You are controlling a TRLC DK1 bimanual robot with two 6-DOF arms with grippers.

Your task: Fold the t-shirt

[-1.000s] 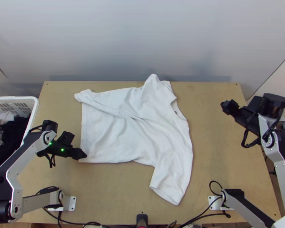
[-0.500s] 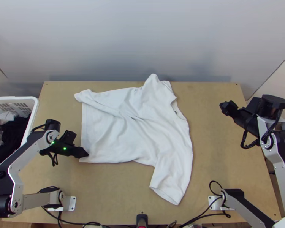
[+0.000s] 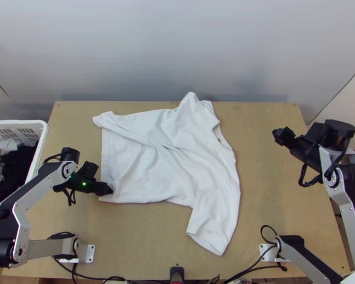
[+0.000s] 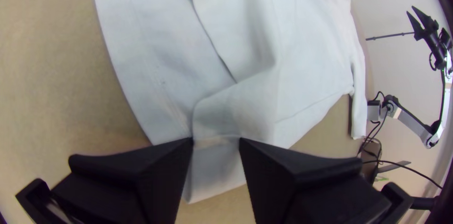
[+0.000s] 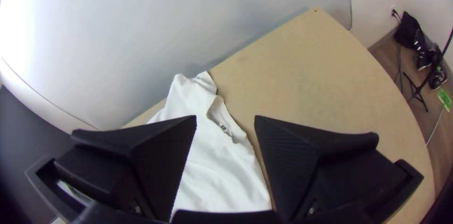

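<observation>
Pale wall (image 3: 177,47) – wooden table (image 3: 144,236) | t-shirt (image 3: 163,161) spread, rumpled | left pincer (image 3: 110,190) apart | right pincer (image 3: 276,134) apart

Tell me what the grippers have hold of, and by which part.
Nothing is held: the left gripper stands open at the near hem corner of the t-shirt, and the right gripper is open, away from it.
</observation>
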